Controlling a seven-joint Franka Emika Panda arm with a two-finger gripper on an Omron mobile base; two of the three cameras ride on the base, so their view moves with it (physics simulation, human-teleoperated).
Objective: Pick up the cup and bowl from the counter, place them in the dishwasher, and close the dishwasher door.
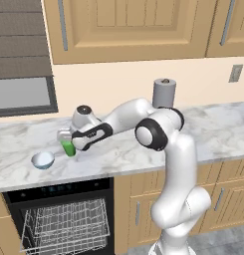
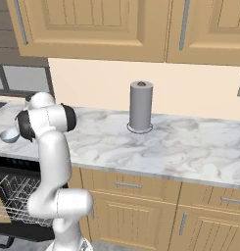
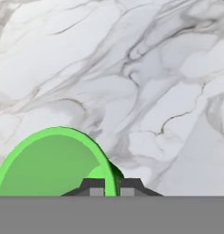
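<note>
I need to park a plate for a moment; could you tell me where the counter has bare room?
Bare marble runs right of the paper-towel roll to the counter end. Crowded at the left: cup, bowl and gripper above the dishwasher.

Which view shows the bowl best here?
The left base view: the bowl sits whole and unobstructed on the counter, left of the cup at the gripper. The right base view catches it partly behind the arm at the left edge.
</note>
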